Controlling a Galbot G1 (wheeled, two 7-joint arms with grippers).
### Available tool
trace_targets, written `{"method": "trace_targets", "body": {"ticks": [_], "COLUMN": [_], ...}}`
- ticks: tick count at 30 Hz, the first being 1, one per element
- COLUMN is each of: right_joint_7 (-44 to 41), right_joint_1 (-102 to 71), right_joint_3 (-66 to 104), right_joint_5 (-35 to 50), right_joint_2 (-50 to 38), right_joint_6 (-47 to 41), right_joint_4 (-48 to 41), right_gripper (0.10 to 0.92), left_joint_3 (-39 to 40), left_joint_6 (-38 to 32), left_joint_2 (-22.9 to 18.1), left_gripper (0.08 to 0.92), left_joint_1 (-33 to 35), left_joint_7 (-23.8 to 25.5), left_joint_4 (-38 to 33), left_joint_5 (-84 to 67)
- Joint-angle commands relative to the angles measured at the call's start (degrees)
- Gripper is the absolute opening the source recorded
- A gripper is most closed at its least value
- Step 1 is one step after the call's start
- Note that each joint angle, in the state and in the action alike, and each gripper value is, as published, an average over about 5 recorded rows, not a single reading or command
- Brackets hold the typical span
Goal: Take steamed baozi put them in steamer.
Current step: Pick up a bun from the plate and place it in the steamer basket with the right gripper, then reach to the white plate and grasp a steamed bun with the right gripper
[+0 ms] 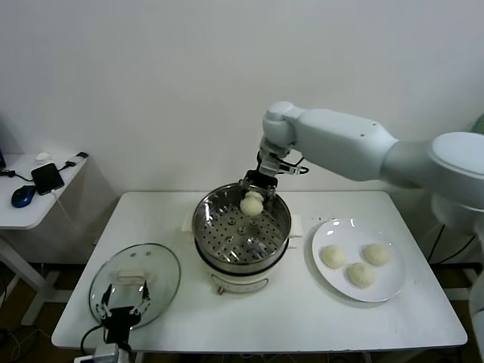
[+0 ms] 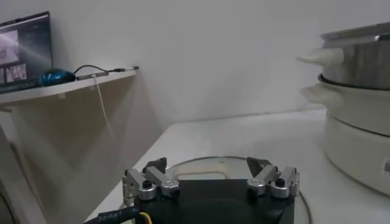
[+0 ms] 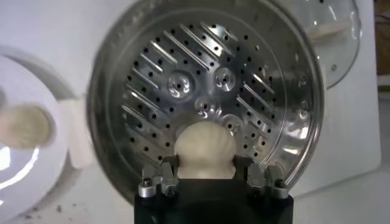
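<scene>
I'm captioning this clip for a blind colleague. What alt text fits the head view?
The right gripper holds one steamed baozi just inside the far rim of the open steamer at the middle of a white table. Three more baozi lie on a white plate to the robot's right. The left gripper, fingers open, hangs over the glass lid at the near left.

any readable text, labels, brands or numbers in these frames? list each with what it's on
No text can be read in any view.
Steamer: a small dark mark low on its white base, too small to read.
Laptop screen on the side shelf: shows windows, content too blurred to read.
Phone on the side table: nothing legible.
</scene>
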Motion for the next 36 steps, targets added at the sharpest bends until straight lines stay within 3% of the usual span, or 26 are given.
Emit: {"method": "trace_targets", "body": {"ticks": [1, 9, 14, 18, 22, 25, 28, 36], "right_joint_7": [0.8, 0.8, 2.7, -0.3, -4.9, -6.7, -5.6, 4.3], "right_joint_1": [-7.1, -8.5, -7.7, -3.4, 6.3, 15.6, 23.3, 35.5], "right_joint_3": [6.4, 6.6, 5.8, 1.5, -6.6, -16.9, -27.3, -47.4], "right_joint_5": [-9.2, -9.1, -6.6, 3.2, 19.3, 35.8, 45.7, 41.2], "right_joint_2": [7.5, 9.5, 9.1, 6.9, 3.0, -1.8, -10.3, -32.4], "right_joint_6": [7.9, 7.9, 7.9, 7.9, 7.0, 1.1, -10.3, -35.5], "right_joint_4": [-14.2, -17.4, -16.8, -13.8, -10.6, -4.7, 4.6, 25.2], "right_gripper": [0.619, 0.635, 0.754, 0.815, 0.822, 0.823, 0.823, 0.823], "left_joint_3": [0.0, 0.0, 0.0, -0.1, 0.0, 0.1, 0.1, 0.7], "left_joint_6": [-0.1, 0.0, 0.1, 0.3, 0.5, 0.7, 0.7, 0.4], "left_joint_2": [0.3, 0.4, 0.5, 0.4, 0.1, 0.0, -0.1, 0.2], "left_gripper": [0.823, 0.823, 0.823, 0.823, 0.823, 0.823, 0.823, 0.823], "left_joint_1": [0.0, -0.2, -0.3, -0.2, 0.0, 0.2, 0.2, -0.5], "left_joint_7": [-0.1, -0.2, -0.2, -0.3, -0.1, 0.0, 0.1, 0.2], "left_joint_4": [0.1, 0.0, -0.1, -0.5, -1.4, -2.0, -2.2, -1.5], "left_joint_5": [0.0, -0.3, -0.3, -0.3, -0.2, -0.1, 0.0, 0.0]}}
